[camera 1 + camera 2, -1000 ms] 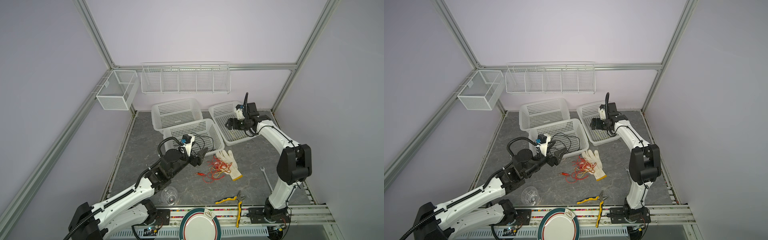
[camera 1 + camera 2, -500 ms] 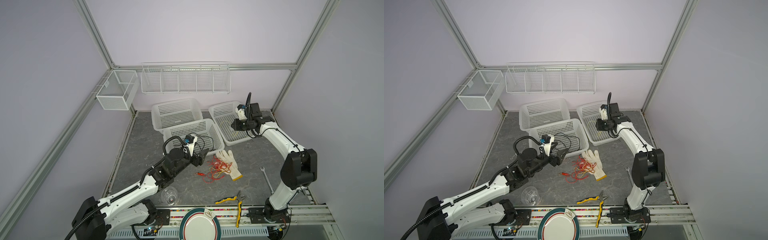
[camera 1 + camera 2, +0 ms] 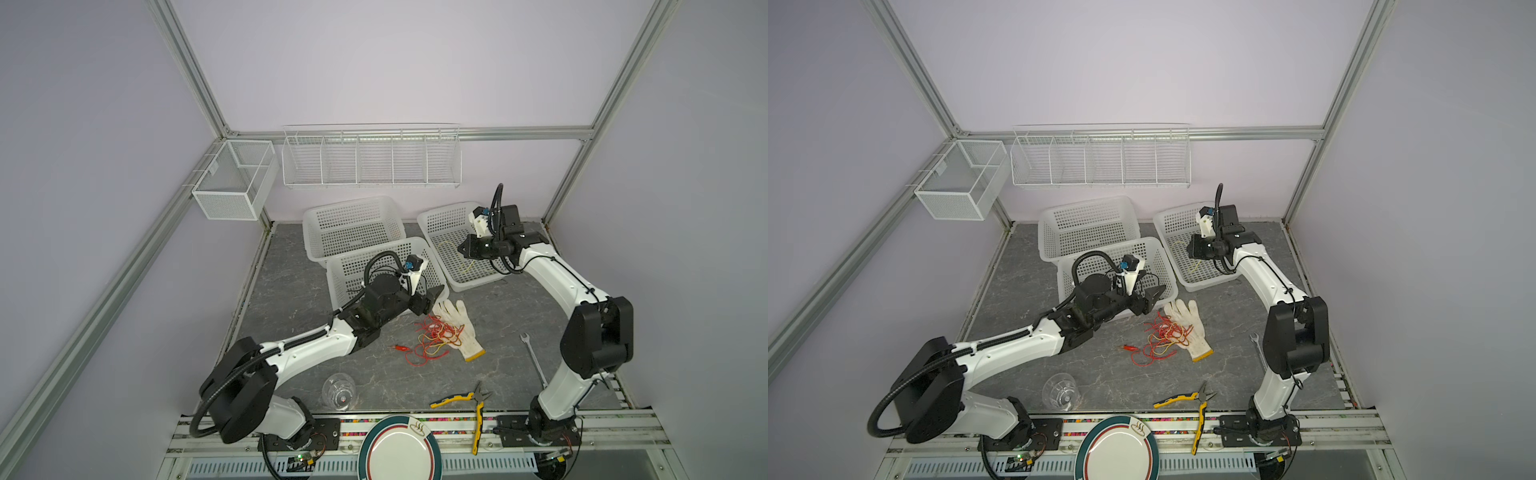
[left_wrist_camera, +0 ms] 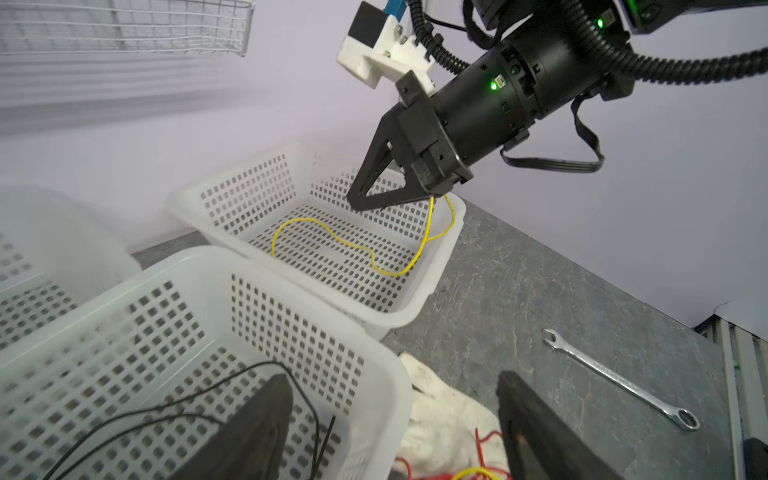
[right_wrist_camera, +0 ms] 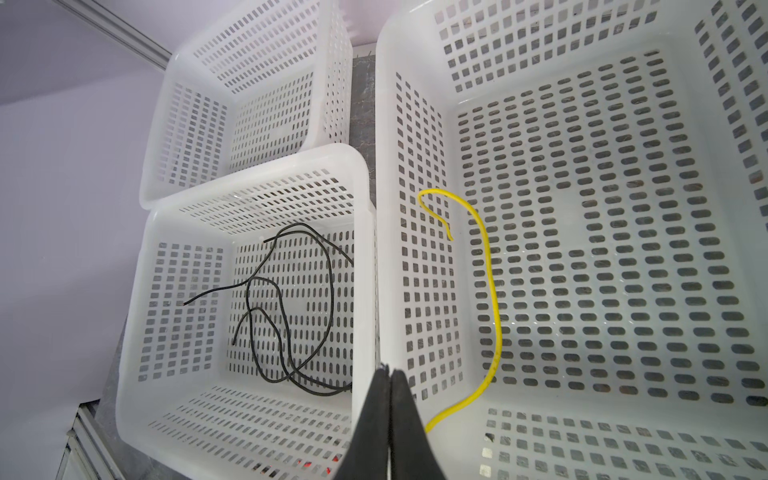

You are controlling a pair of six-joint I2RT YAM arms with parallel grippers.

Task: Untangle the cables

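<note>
Now the right fingers (image 5: 390,386) are pressed together above the right basket (image 5: 384,208), at the back right corner of the counter (image 3: 291,299). One yellow cable (image 5: 494,299) lies inside it, with its end just beside the fingers. I cannot tell if they touch. Black cables (image 5: 286,316) lie in the middle basket (image 5: 131,332). I think each colour gets its own basket.

The left fingers (image 3: 431,299) are apart, over the middle basket's near corner, maybe ready to reach down. The tangle of red and yellow cables (image 3: 432,338) sits mid-counter, partly on a white glove (image 3: 459,320), which could get grabbed too. A wrench (image 3: 534,361), pliers (image 3: 455,401) and a cup (image 3: 338,390) lie well apart.
</note>
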